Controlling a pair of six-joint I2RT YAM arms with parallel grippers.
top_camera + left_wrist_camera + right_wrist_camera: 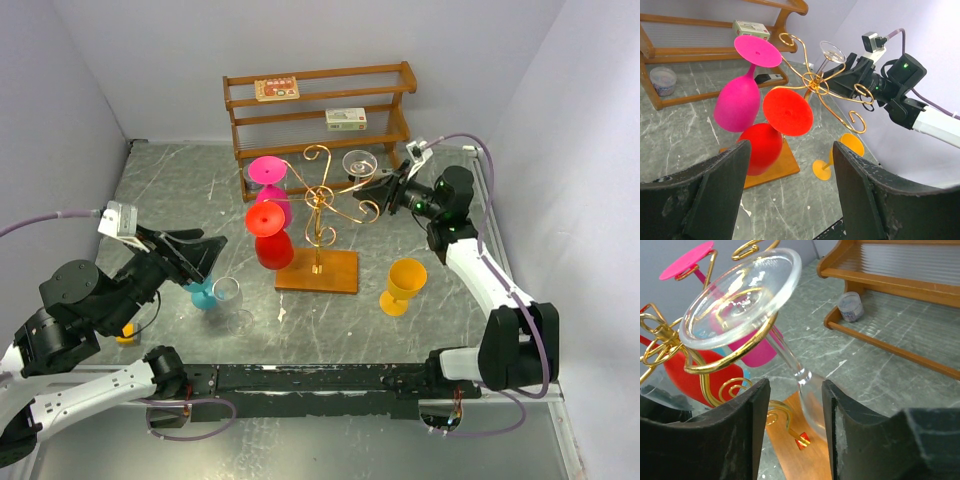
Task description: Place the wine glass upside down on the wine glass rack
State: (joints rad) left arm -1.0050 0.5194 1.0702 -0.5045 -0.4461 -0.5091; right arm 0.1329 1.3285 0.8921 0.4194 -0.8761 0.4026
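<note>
The clear wine glass (pixel 360 162) is upside down at the gold wire rack (pixel 320 210), its round foot over a right-hand scroll arm and its stem through the loop. In the right wrist view the foot (pixel 740 295) lies on the gold arm (pixel 715 365) and the bowl hangs tilted between my fingers, against the right one. My right gripper (pixel 385 190) (pixel 796 385) is part-way open and opening around the bowl. My left gripper (pixel 205 262) (pixel 790 150) is open and empty, left of the rack's wooden base (pixel 317 270). The glass also shows in the left wrist view (pixel 832 51).
A pink glass (pixel 268 172) and a red glass (pixel 266 220) hang upside down on the rack's left arms. A yellow glass (pixel 405 283) stands right of the base. Another clear glass (pixel 228 293) and a teal one (pixel 203 293) stand by my left gripper. A wooden shelf (pixel 320 105) stands behind.
</note>
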